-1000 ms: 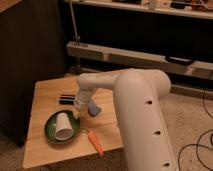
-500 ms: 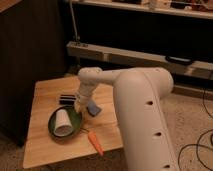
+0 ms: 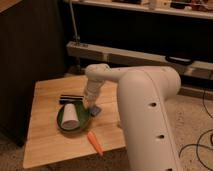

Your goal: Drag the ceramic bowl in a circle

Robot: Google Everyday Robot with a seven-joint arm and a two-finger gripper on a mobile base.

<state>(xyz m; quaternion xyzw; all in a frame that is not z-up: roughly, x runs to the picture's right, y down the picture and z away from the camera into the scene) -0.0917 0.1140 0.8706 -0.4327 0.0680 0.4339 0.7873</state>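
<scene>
We see the green bowl [image 3: 75,128] on the wooden table [image 3: 45,137], with a white cup [image 3: 71,115] lying inside it. The end effector [image 3: 93,108] sits at the bowl's rim nearest the arm, and we cannot tell whether it is open or closed. A carrot [image 3: 95,142] lies nearby.

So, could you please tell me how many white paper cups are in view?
1: the white paper cup sits inside the shallow dark-green ceramic bowl, just left of the pincer at the bowl's right rim. The arm could hide others.
</scene>
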